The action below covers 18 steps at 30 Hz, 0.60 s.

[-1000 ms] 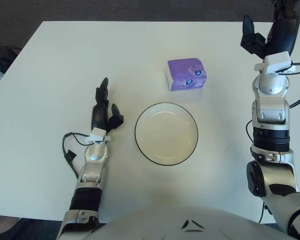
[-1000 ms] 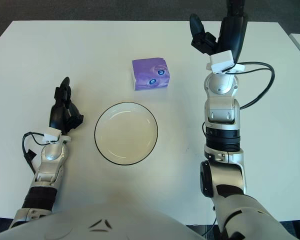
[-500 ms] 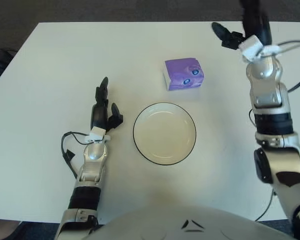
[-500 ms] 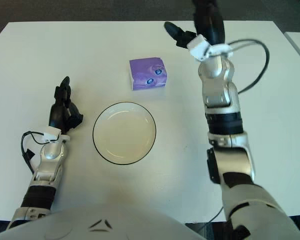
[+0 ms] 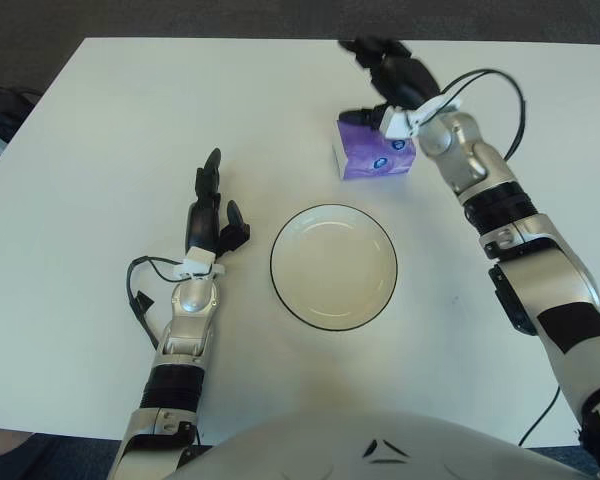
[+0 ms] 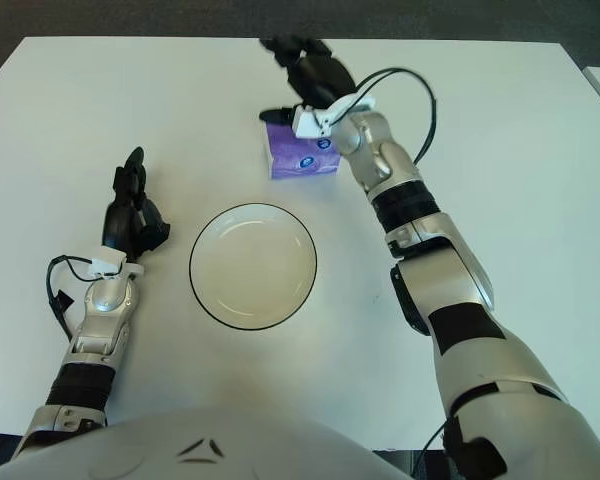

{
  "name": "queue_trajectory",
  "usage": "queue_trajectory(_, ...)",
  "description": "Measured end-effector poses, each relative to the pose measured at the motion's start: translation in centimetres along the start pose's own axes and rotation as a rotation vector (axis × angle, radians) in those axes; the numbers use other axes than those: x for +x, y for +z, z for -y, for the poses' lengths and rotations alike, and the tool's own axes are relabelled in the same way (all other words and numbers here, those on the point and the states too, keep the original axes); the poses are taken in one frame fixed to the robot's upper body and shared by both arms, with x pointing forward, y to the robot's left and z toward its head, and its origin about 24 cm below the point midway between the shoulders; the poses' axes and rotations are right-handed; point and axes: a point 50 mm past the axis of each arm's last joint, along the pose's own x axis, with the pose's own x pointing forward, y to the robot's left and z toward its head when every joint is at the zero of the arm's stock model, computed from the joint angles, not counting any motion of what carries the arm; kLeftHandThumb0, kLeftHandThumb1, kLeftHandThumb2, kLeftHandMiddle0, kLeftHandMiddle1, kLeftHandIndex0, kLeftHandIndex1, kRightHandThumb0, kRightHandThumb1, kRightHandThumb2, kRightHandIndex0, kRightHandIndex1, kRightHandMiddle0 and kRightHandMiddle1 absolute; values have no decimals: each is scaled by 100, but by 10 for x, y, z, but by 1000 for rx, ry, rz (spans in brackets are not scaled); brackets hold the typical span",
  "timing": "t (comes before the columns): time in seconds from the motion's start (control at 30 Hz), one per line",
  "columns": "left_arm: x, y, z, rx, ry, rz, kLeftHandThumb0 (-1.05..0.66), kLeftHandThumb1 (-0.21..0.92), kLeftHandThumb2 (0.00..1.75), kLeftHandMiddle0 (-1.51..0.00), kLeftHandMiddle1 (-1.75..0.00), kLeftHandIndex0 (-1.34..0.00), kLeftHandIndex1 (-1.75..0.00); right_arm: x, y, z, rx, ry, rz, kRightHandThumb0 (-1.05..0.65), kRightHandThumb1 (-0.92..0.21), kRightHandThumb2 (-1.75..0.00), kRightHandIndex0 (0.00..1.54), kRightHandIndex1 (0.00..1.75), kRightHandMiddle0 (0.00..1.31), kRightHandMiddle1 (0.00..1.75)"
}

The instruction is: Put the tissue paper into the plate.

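Note:
The purple tissue pack lies on the white table, just beyond the plate. The round white plate with a dark rim sits empty at the table's middle. My right hand hovers over the pack's far edge, fingers spread and holding nothing; its thumb reaches down close to the pack's top. My right forearm slants in from the right. My left hand shows left of the plate with its fingers stretched out, away from the pack.
The white table spreads wide around both objects, and dark floor shows past its far edge. A black cable loops beside my left wrist. Another cable arcs over my right forearm.
My right hand has swung from the far right of the table leftward and down to just above the tissue pack. Left hand, pack and plate stay put.

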Motion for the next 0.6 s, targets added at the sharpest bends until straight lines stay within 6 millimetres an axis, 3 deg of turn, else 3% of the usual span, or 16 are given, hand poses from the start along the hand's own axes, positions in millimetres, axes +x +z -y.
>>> queue_trajectory(0.17,0,-1,1,12,-10,1,-69,92,105,-14,-1,0,-37,-7,-4,-16,-57,57,-1,-105,-92,-63,0,2,0,1)
queue_trajectory(0.6,1,0,4,33,-35,6,-70,92,107,-14,-1,0,-38,-3,-9,-15,-233,128,19,-105,-92,-64,0,0,0,0)
